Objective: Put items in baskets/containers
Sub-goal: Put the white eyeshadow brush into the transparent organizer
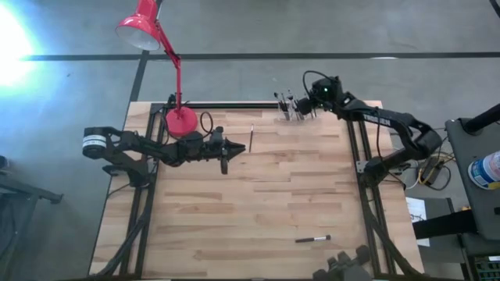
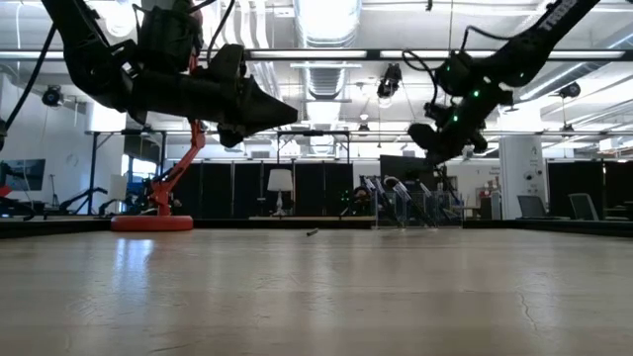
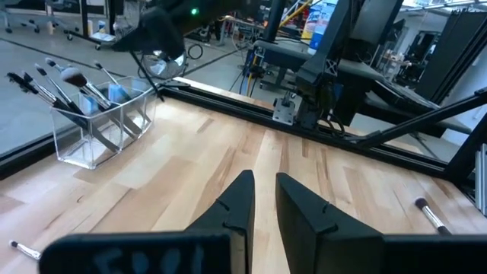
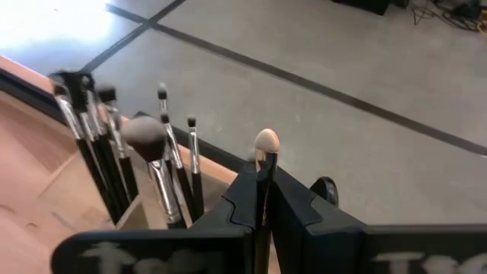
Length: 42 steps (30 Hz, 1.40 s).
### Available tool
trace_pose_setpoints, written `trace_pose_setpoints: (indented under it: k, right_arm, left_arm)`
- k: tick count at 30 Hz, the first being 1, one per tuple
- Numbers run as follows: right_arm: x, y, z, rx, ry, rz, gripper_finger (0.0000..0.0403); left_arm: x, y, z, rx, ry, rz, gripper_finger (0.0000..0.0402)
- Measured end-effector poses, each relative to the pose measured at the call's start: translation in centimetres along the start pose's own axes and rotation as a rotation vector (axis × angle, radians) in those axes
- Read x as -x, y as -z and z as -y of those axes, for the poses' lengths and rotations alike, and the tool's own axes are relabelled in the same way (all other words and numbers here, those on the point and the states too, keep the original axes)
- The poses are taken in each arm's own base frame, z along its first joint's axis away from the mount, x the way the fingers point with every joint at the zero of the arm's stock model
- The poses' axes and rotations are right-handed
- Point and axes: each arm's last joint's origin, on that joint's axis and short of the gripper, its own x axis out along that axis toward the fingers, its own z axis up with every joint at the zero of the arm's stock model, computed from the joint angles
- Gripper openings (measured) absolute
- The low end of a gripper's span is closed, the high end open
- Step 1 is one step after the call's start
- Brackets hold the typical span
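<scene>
Organiser (image 3: pixel 103 125) contents overlap, uncountable. Two brushes (image 1: pixel 251 138) lie loose. Right gripper (image 4: pixel 262 199) clamps one brush (image 4: pixel 265 144); left gripper (image 3: pixel 262 199) narrow, empty.

A bright red desk lamp (image 1: pixel 160 55) stands on a pale wooden table (image 1: pixel 250 211) of light, striped planks. Dark-handled brushes (image 4: pixel 114 160) with silvery ferrules fill a clear organiser (image 3: pixel 103 125). One brush (image 4: pixel 265 152) shows a beige tip between black fingers (image 4: pixel 293 209).
</scene>
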Motion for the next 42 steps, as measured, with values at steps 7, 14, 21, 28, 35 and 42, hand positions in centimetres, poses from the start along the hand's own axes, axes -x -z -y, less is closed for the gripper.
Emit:
trace_pose_setpoints:
  k: [7,14,21,28,35,42]
  right_arm:
    - [-0.3,0.0,0.0,-0.01,-0.007,0.011,0.0013]
    - [2.4,-2.1,0.2,-0.012,-0.05,0.131,0.0013]
    - [1.4,-1.9,0.3,0.084,-0.037,0.198,0.0013]
    - [-1.6,-0.3,0.8,0.105,-0.009,0.14,0.0013]
    - [-3.7,1.3,0.6,0.085,-0.011,0.063,0.0013]
    - [-3.5,1.5,0.7,0.035,-0.01,0.028,0.004]
  left_arm:
    - [0.1,0.1,0.0,0.001,-0.001,-0.003,0.0048]
    - [0.1,0.3,-0.1,0.002,-0.004,-0.017,0.0048]
    - [0.1,0.3,-0.1,0.002,-0.005,-0.021,0.0048]
    - [0.1,0.3,-0.1,0.003,-0.005,-0.021,0.0048]
    - [0.1,0.3,-0.1,0.008,-0.005,-0.02,0.0048]
    - [0.1,0.3,-0.1,0.008,-0.005,-0.021,0.0048]
